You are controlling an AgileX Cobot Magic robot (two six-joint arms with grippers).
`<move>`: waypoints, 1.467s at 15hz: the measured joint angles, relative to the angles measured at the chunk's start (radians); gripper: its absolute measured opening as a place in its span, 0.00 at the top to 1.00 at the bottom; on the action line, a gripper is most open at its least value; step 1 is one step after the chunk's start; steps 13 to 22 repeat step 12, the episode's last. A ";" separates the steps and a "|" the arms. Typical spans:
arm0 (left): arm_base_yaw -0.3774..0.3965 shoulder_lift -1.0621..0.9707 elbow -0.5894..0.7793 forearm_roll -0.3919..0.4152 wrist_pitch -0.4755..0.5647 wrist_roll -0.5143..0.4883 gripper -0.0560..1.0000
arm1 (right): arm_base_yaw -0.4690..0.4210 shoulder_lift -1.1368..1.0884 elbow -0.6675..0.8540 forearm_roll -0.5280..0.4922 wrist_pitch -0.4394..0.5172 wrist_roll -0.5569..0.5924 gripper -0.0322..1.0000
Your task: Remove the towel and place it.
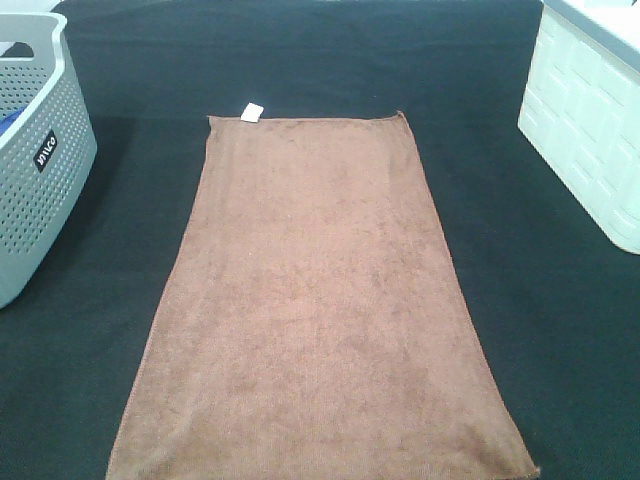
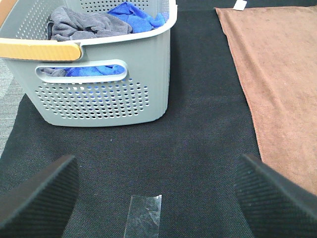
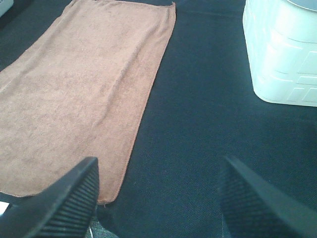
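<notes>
1. Between the grey perforated plastic basket (image 1: pixel 35 150) and the white panelled plastic bin (image 1: pixel 590 130), the large rectangular brown microfibre towel (image 1: pixel 320 310) lies flat on the black fabric worktop (image 1: pixel 560 330).
2. Left end effector (image 2: pixel 158 193) and right end effector (image 3: pixel 158 198) are both released, grasping nothing, beside the towel's long edges.
3. Risk: a flat hem gives little to pinch, so fingers may slip or snag the worktop fabric.

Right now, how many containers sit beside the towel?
2. A grey perforated basket stands left of the towel, holding cloths; a white bin stands right. Both are cut off by the frame.
</notes>
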 joint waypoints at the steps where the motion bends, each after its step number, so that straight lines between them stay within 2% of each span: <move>1: 0.000 0.000 0.000 0.000 0.000 0.000 0.18 | 0.000 0.000 0.000 0.000 0.000 0.000 0.34; 22: 0.000 0.000 0.000 -0.018 0.000 -0.005 0.18 | 0.000 0.000 0.000 0.000 -0.007 0.000 0.34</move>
